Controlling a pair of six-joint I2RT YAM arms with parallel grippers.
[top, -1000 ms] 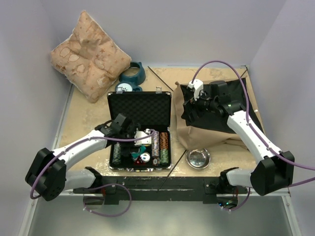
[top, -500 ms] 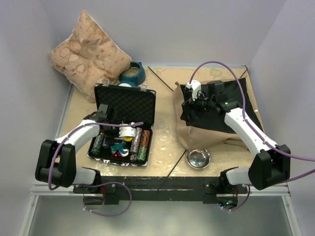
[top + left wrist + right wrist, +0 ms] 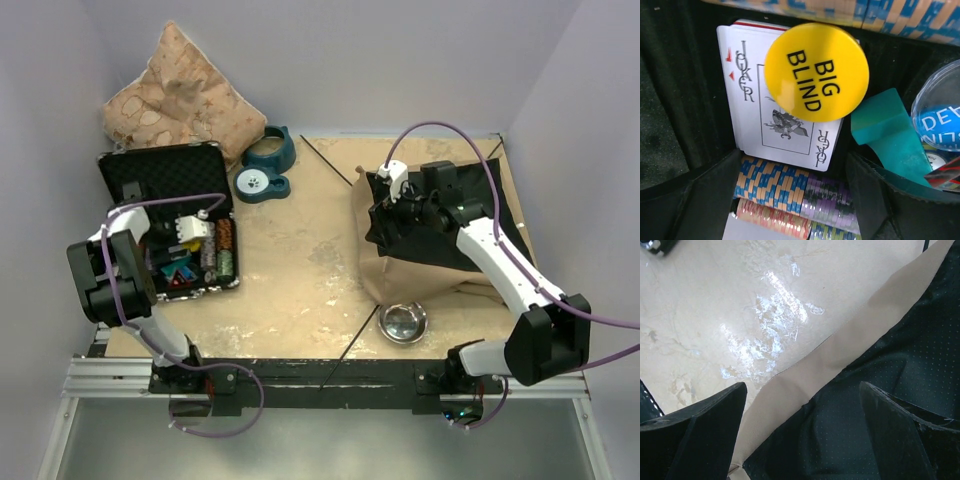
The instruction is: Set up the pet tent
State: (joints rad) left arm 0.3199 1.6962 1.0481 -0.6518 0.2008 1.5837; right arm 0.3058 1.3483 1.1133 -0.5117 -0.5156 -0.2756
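On the right half of the surface [image 3: 290, 260], the pet tent [image 3: 405, 280] lay collapsed in a slumped heap: matte tan woven fabric, with black dotted lining [image 3: 880, 390] folded open on top. Its tan hem [image 3: 840, 355] ran diagonally over the glossy top. A thin dark rod [image 3: 325, 160] lay flat just behind the heap. The right arm [image 3: 500, 260] reached over the tent, and its jaws were apart above the lining edge with nothing between them.

A small round steel bowl [image 3: 403, 320] sat at the tent's near edge. At far left was an open black foam-lined case [image 3: 160, 215], and the left arm [image 3: 125, 270] bent tightly over it. The left jaws were spread wide just above a joker card [image 3: 765, 130], gripping nothing. A round yellow "BIG BLIND" disc [image 3: 816, 72] partly covered the card. Stacked striped chips [image 3: 790, 187], a teal plastic wedge [image 3: 887, 130] and a clear blue-labelled disc [image 3: 940, 115] crowded around.

A puffy tan star-print pillow [image 3: 180, 95] leaned in the back-left corner. A teal ring-shaped dish [image 3: 265, 165] sat near it.

The surface was beige, marbled and scuffed white. The walls [image 3: 400, 60] were plain pale lilac.
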